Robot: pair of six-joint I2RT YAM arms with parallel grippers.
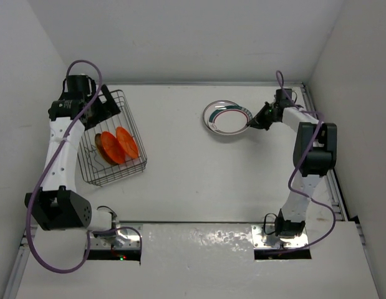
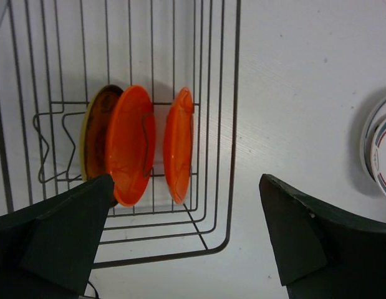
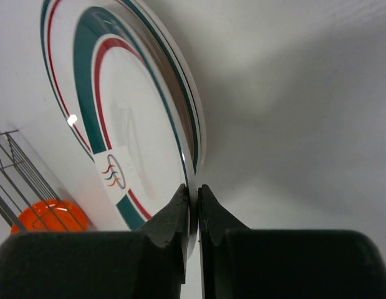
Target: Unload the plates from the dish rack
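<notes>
Right claw (image 3: 193, 194) is pinching the teal-ringed plate (image 1: 227, 117) well outside the dish rack (image 2: 233, 124). Left claw (image 2: 185, 205) is spread wide, and three plates (image 2: 130, 146) are left inside.

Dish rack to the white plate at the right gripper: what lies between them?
Nothing: the top external view shows only bare tabletop between the dish rack and the white plate.

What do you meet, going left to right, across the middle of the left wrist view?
yellow-rimmed dark plate → orange plate → second orange plate, edge-on → dish rack side wires → bare table → white plate with striped rim
</notes>
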